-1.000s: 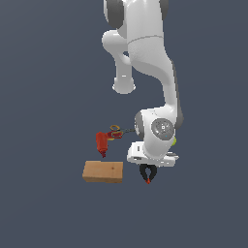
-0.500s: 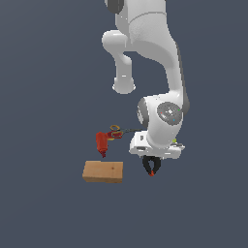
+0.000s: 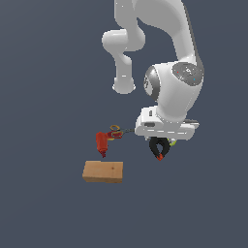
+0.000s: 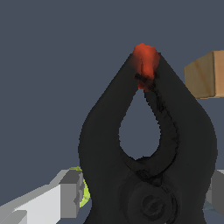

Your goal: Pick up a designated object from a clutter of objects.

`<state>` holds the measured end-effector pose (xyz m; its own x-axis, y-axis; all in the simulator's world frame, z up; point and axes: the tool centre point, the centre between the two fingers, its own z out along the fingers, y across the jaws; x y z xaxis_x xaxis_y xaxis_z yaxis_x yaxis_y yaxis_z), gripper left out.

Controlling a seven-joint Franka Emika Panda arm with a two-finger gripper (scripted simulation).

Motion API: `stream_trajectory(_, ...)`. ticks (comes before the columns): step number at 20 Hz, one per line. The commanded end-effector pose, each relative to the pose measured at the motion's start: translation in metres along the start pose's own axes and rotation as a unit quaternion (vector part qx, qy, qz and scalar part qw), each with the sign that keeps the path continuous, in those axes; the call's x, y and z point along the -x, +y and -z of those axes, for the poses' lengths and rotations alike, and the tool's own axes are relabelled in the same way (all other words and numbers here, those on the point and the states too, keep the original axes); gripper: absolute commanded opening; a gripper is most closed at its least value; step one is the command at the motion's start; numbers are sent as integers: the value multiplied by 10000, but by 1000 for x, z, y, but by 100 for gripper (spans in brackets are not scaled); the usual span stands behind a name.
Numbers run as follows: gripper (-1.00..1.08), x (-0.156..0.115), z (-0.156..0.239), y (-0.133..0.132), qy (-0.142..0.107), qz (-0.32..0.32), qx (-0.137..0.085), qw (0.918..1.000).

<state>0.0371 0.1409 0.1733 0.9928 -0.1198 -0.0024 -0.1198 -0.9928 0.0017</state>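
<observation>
The black V-shaped clamp (image 3: pixel 159 149) with red-orange jaw tips hangs tips-down from my gripper (image 3: pixel 159 144), well above the floor. The gripper is shut on the clamp's handles. In the wrist view the clamp (image 4: pixel 148 144) fills the middle, its red tips (image 4: pixel 145 60) pointing away, with the grey fingers (image 4: pixel 69 193) on either side of it. The rest of the clutter lies to the exterior view's left: a red drill (image 3: pixel 102 143), yellow-handled scissors (image 3: pixel 115 131) and a tan wooden block (image 3: pixel 102 171).
A sliver of the yellow-green tennis ball (image 4: pixel 83 192) shows behind a finger in the wrist view; the hand mostly hides it in the exterior view. The wooden block's corner (image 4: pixel 205 74) shows beyond the clamp. The floor is plain dark grey.
The arm has risen and carried the clamp up and slightly to the exterior view's right. The drill, scissors and block have not moved.
</observation>
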Motion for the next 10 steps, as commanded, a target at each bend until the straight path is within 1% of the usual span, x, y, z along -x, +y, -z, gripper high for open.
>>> stream_trajectory(1,-100,9,29,-4,11,0,-2,10000)
stream_trajectory(10,-100,42,134,-20,11,0,-2,10000)
